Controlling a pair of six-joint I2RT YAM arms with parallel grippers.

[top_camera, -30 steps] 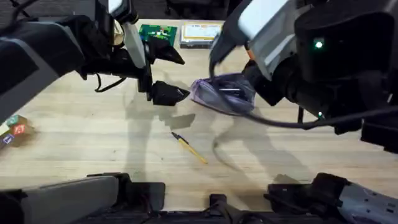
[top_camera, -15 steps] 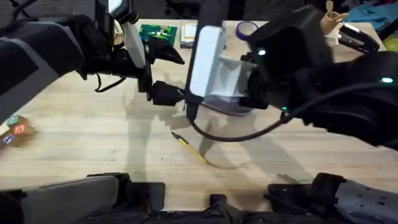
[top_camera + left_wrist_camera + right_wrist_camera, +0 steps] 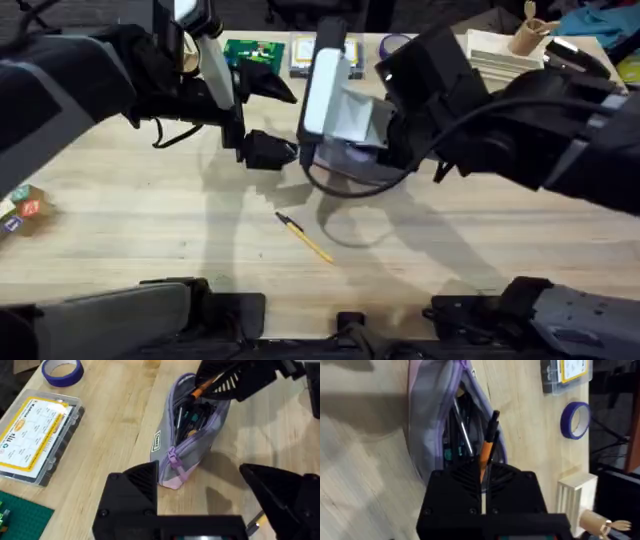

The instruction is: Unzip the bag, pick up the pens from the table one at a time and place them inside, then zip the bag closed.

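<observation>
The bag [image 3: 187, 435] is lying unzipped on the bench [image 3: 150, 230]. The right end effector [image 3: 485, 472] is clamped on the orange pen [image 3: 487, 447], hovering over the bag's open mouth with the pen's black tip pointing in. The left end effector [image 3: 200, 490] is waiting just beside the bag's pull-tab end, fingers apart and empty. The yellow pen [image 3: 304, 239] is lying on the bench near the bag, toward the arm bases. It looks light, stiff and slick, so gripping mid-shaft seems best. The bag looks soft and likely to slide.
</observation>
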